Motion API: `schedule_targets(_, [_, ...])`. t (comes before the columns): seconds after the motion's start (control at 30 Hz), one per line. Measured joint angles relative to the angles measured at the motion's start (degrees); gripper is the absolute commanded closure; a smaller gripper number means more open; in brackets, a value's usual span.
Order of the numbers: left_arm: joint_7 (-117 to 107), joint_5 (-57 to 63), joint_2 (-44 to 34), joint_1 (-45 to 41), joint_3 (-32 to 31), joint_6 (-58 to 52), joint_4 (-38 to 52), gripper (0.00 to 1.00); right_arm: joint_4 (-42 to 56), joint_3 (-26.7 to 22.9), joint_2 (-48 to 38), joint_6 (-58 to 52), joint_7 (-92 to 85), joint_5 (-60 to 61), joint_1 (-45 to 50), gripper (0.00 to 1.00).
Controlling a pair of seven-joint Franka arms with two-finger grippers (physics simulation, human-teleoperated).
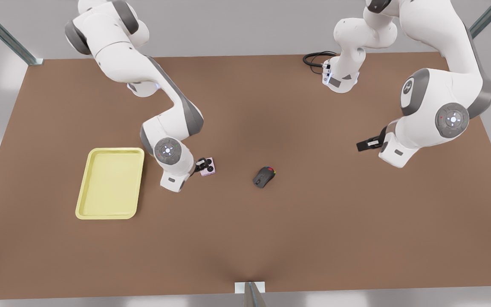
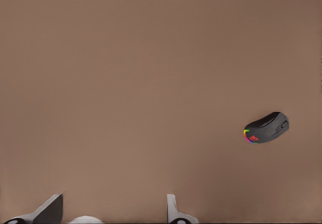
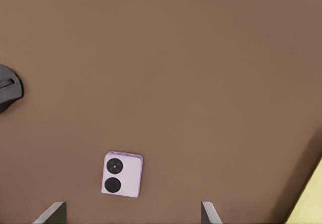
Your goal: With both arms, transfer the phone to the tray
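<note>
**Item 1, the phone** (image 1: 208, 166): pale lilac, nearly square, with two black round camera circles facing up. It lies flat on the brown table (image 1: 245, 238), left of centre in the front view. It is outside the tray, and bare table separates the two. In the right wrist view the phone (image 3: 122, 174) sits just ahead of the fingertips, nearer one finger than the other, and neither finger touches it.

**Item 2, the right gripper** (image 1: 200, 165): in the front view it is just beside the phone, at the phone's 9 o'clock. In its own camera, the right gripper (image 3: 132, 204) has its fingers spread wide and holds nothing.

**Item 3, the tray** (image 1: 84, 204): pale yellow and rectangular, with a raised rim and rounded corners. It lies at the phone's 9 o'clock in the front view, beyond the right arm's wrist.

**Item 4, the mouse** (image 1: 264, 176): dark grey with a red accent, at the phone's 3 o'clock and apart from it. It also appears in the left wrist view (image 2: 266, 127).

**Item 5, the left gripper** (image 1: 367, 144): between 2 and 3 o'clock from the mouse and well apart from it, waiting above bare table. In its own camera, the left gripper (image 2: 113, 198) has its fingers parted wide and is empty.

**Item 6, the black cable** (image 1: 313, 59): coiled at the table's far edge, near 1 o'clock from the phone.
</note>
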Motion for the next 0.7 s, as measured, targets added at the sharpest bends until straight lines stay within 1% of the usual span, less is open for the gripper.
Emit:
schedule_targets(0.1, [3.31, -0.57, 0.52, 0.13, 0.09, -1.15, -0.20, 0.00, -9.56, -0.31, 0.26, 6.96, 4.60, 0.58, 2.33, 0.00])
schedule_targets(0.17, [5.24, -0.75, 0.95, 0.18, 0.10, -1.61, -0.23, 0.00, -12.64, -0.73, 1.99, 11.52, 7.41, 1.09, 2.18, 0.00])
schedule_targets(0.37, [10.05, -1.05, 2.34, 0.17, 0.02, -2.23, -0.02, 0.00, -10.93, -0.33, 8.98, 21.40, 12.77, 1.12, 1.87, 0.00])
schedule_targets(0.5, [12.48, -1.11, 2.87, 0.18, 0.02, -2.34, 0.04, 0.00, -11.52, -0.61, 9.61, 24.89, 12.95, -0.58, 1.66, 0.00])
schedule_targets(0.7, [15.25, -1.26, 3.26, 0.18, 0.01, -2.38, 0.06, 0.00, -13.38, -1.66, 9.54, 26.83, 9.27, -1.75, 1.81, 0.00])
